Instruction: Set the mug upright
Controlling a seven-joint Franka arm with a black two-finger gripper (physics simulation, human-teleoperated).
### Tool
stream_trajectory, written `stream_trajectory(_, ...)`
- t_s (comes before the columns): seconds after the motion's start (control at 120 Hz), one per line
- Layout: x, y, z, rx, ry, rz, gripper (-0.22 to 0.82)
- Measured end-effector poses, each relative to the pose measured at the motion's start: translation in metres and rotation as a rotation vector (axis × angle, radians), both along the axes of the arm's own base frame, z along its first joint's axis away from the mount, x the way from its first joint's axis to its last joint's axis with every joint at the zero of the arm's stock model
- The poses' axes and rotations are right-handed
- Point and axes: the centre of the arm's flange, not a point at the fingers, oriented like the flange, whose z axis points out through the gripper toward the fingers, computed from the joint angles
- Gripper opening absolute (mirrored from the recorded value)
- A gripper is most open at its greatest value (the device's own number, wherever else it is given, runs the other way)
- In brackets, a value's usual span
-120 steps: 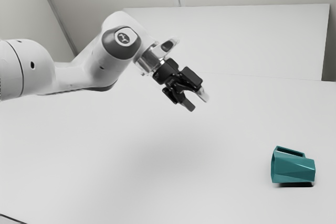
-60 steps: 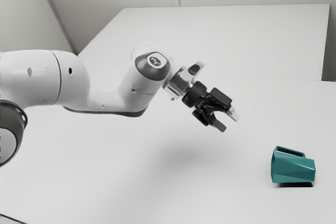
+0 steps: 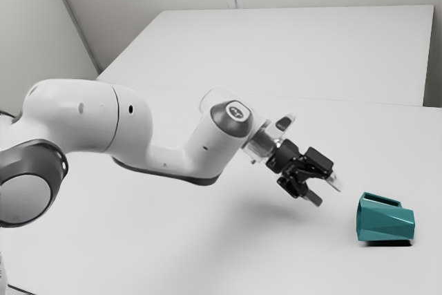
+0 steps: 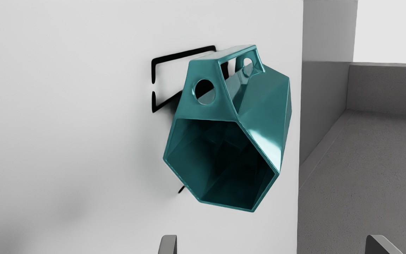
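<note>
My gripper (image 3: pixel 326 193) is open above the table, tilted downward, up and to the exterior view's left of the teal mug (image 3: pixel 385 220), with a gap between them. The mug lies on its side, its mouth toward the arm and its handle on the upper side. In the wrist view the faceted mug (image 4: pixel 264 106) shows its dark hollow inside and a handle with a round hole. The gripper (image 4: pixel 271 243) has its fingertips wide apart there, nothing between them.
The white table (image 3: pixel 173 240) carries the mug, whose dark shadow falls beside it. A table edge runs close by the mug in the wrist view, with a grey floor (image 4: pixel 372 176) beyond. A pale panel (image 3: pixel 290 53) stands behind in the exterior view.
The arm has reached down and toward the exterior view's right, bringing my open gripper much closer to the mug. The mug has stayed where it was.
</note>
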Motion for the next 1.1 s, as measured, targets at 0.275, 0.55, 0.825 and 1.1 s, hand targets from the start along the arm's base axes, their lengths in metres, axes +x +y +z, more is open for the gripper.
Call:
stream_trajectory(0.275, 0.002, -0.025, -0.021, -0.025, 0.0, 0.027, 0.58)
stream_trajectory(0.55, 0.009, -0.058, -0.03, -0.063, -0.036, 0.003, 0.58)
stream_trajectory(0.825, 0.014, -0.078, -0.044, -0.077, -0.056, -0.023, 0.57)
stream_trajectory(1.1, 0.013, -0.088, -0.05, -0.087, -0.063, -0.036, 0.44)
